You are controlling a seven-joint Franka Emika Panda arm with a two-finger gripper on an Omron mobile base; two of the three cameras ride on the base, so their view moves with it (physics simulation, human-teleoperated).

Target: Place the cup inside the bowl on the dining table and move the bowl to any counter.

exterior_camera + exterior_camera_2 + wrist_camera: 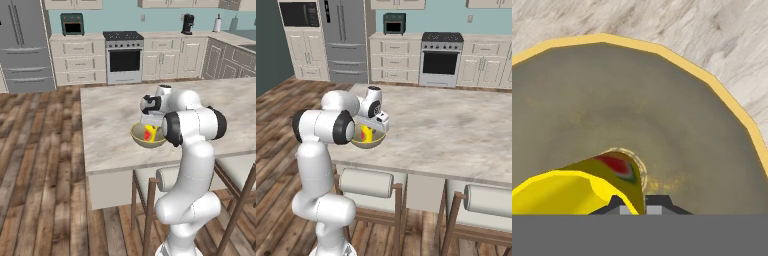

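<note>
Claw (634, 206) is down inside the bowl (677, 110), and from the hand view I read its two dark tips as pinched together on the rim of the cup (587, 185), one tip either side of the yellow wall. That cup lies tilted, its open mouth toward seven o'clock of the hand view and its red patch turned up toward the bowl's middle; whether its base touches the bowl floor I cannot quite tell, since the tips and the cup wall cover that spot. From the left base view I see the bowl (141, 140) sitting on the table (110, 115) near the edge closest to me, with the cup (150, 133) showing yellow and red inside it, partly behind my own arm. On the right base view the bowl (367, 142) sits at about nine o'clock of the table (456, 125), the cup (366, 134) inside it under the hand. Behind the table, at twelve o'clock, the counter (77, 36) runs along the teal wall, with a stove (123, 56) set into it and a fridge (25, 45) at its left end. Two stools (366, 182) stand tucked under the near side of the table.
</note>
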